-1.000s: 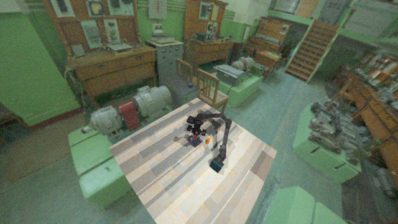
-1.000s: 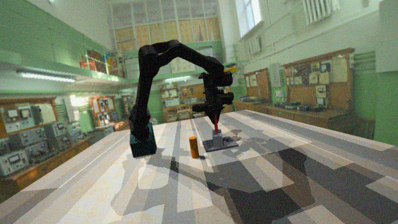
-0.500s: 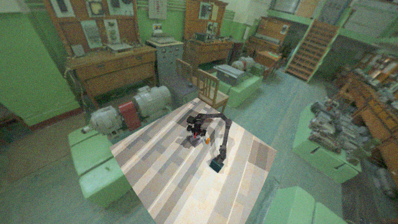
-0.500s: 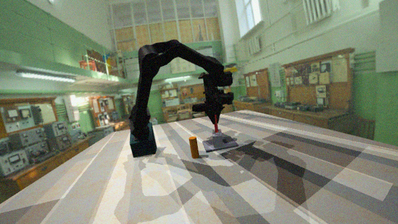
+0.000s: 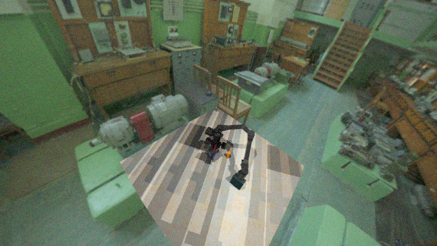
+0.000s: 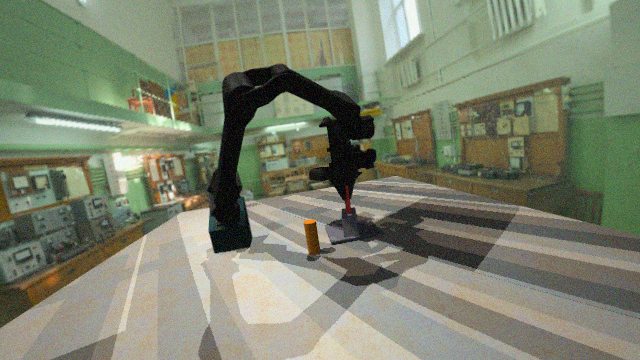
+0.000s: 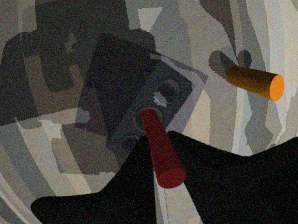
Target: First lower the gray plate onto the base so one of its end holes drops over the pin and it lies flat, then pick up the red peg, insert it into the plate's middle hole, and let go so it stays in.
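My gripper (image 5: 215,145) (image 6: 347,192) (image 7: 157,139) is shut on the red peg (image 5: 215,149) (image 6: 348,201) (image 7: 162,150), which stands nearly upright between the fingertips. The gray plate (image 6: 349,220) (image 7: 181,81) lies flat on the dark square base (image 6: 336,235) (image 7: 115,65), below the fingers. The wrist view shows its row of holes. The peg's lower end is at the middle hole and looks to meet the plate's top; how far it is in, I cannot tell. The pin is not clearly visible in the shade.
An orange cylinder (image 5: 228,154) (image 6: 312,237) (image 7: 257,82) stands upright beside the base, on the side toward the arm's foot. The arm's dark teal mount (image 5: 237,182) (image 6: 230,235) stands on the striped table top (image 5: 177,201) (image 6: 175,310). Dark shadows fall across the base.
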{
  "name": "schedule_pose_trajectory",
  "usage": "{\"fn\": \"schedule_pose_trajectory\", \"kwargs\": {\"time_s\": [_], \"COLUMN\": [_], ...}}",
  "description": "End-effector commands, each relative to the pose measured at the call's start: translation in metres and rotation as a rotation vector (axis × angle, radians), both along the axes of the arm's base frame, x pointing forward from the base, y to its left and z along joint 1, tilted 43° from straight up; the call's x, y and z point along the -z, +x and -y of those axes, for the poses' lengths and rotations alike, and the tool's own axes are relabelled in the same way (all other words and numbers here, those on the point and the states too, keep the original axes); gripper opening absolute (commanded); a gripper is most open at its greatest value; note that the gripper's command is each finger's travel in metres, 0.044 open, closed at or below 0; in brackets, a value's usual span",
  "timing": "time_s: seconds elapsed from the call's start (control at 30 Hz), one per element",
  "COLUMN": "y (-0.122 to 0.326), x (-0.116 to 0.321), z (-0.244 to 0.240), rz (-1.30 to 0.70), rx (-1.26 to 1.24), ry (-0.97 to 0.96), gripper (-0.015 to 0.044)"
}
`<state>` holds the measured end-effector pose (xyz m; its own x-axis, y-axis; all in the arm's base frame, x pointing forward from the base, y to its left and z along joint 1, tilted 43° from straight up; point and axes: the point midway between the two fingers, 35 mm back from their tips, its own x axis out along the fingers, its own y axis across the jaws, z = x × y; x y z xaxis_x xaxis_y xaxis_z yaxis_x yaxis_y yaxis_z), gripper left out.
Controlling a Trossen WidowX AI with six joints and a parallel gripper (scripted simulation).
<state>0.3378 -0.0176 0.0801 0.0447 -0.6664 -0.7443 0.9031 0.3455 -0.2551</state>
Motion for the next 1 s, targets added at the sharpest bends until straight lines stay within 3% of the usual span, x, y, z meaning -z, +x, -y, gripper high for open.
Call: {"fn": "schedule_pose_trajectory", "kwargs": {"time_s": [0.0, 0.03, 0.23, 0.97], "y": [0.0, 0.0, 0.0, -0.0016], "x": [-0.0001, -0.0001, -0.0001, -0.0052], "z": [0.0, 0.0, 0.0, -0.0075], "rz": [0.0, 0.0, 0.0, -0.004], "rx": [0.0, 0.0, 0.0, -0.004], "ry": [0.0, 0.0, 0.0, -0.008], "gripper": [0.0, 0.0, 0.015, 0.015]}}
